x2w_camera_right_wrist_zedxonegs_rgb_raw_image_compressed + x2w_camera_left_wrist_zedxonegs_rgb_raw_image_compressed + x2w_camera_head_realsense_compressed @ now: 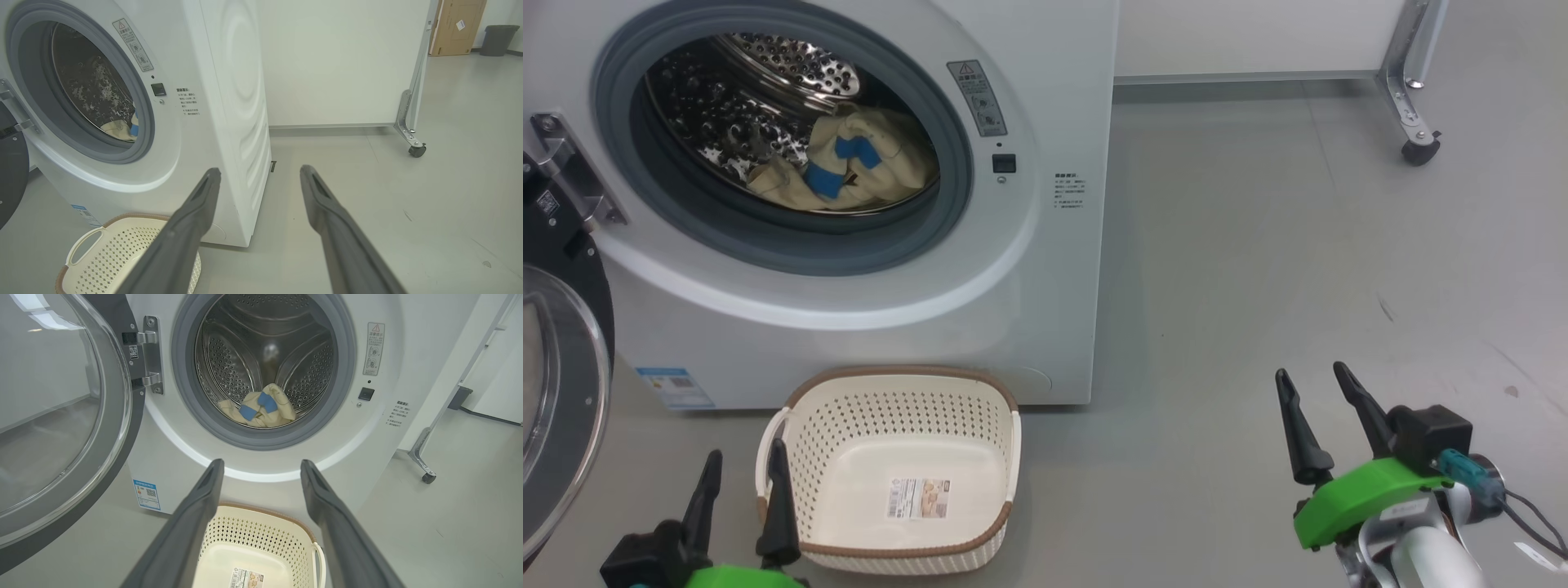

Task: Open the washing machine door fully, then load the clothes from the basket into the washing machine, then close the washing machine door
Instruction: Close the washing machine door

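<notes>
While both our grippers hang wide open and hold nothing, the left gripper (745, 453) sits just beside the near corner of the bare basket (898, 374); the right gripper (1313, 374) is well apart; the clothes (849, 163) lie in the washing machine (1054, 286) drum, ahead of the left gripper; the washing machine door (572, 392) stands open to its left; we judge a push could slip off the domed glass, or nudge the basket.

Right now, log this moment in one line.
round black-rimmed glass door open; cream-yellow blue-patched clothes in steel drum; cream perforated basket empty; left claw open; right claw open
</notes>
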Tool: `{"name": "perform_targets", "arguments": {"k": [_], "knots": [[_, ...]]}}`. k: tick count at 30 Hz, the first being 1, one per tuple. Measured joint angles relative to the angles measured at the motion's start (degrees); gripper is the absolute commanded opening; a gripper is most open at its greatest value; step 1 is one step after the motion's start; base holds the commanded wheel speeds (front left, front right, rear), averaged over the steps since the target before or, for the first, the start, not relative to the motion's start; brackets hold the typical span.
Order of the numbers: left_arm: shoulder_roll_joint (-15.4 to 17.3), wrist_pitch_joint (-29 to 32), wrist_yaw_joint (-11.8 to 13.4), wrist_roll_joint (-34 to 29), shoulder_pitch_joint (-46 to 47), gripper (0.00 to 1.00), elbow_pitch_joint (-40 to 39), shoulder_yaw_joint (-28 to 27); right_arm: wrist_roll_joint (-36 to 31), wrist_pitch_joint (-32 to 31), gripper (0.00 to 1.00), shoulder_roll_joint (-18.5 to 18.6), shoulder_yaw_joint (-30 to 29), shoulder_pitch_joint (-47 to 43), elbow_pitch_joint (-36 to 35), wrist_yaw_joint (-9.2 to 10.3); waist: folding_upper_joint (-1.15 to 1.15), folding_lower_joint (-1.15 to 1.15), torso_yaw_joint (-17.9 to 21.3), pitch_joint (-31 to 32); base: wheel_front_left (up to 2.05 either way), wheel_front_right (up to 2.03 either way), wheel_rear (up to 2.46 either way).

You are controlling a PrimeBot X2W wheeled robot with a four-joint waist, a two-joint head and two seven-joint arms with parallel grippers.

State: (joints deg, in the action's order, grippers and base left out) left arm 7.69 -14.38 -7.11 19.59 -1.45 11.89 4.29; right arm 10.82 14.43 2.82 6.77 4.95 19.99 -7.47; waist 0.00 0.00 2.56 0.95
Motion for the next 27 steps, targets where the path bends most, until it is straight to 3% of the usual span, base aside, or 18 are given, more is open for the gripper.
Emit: {"name": "perform_targets", "arguments": {"k": [11,27], "knots": [[0.0,0.0,-0.2,0.7,1.3,1.0,0.9,0.0,0.8,0.0,1.0,0.0,0.0,0.0,0.0,0.0,0.0,0.0,-0.1,-0.6,-0.58,0.58,0.0],[0.0,0.0,-0.2,0.6,1.5,1.0,1.0,0.0,0.9,0.0,1.0,0.0,0.3,0.0,0.7,0.0,0.0,0.0,-0.1,-0.9,-1.81,1.81,0.0]]}}
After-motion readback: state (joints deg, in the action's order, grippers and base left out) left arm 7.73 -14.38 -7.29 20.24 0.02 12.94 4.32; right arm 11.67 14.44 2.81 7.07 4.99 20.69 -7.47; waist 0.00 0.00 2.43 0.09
